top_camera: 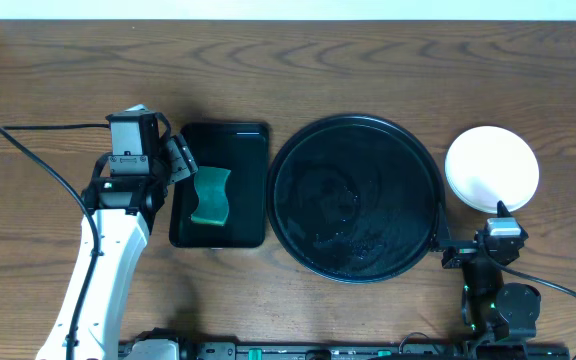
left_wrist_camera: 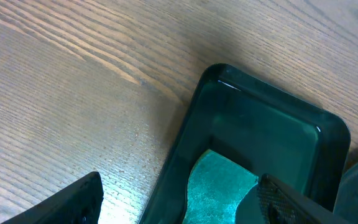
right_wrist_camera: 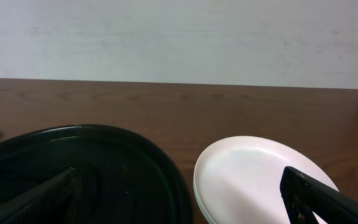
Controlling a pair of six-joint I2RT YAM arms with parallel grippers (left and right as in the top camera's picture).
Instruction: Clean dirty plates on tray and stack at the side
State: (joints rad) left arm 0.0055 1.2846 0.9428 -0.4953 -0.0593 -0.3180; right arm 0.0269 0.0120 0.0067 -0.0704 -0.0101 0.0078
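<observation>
Overhead, the large round black tray [top_camera: 358,200] lay bare; the small round plates [top_camera: 492,168] sat stacked just beside it on the wooden table [top_camera: 58,80], so cleaning looked done. Left wrist: my left gripper [left_wrist_camera: 179,208] hung released over the green sponge [left_wrist_camera: 219,186] in its rectangular black tray [left_wrist_camera: 260,99]. Right wrist: my right gripper [right_wrist_camera: 182,208] gaped empty; the plates lay flat, face up, no long axis.
</observation>
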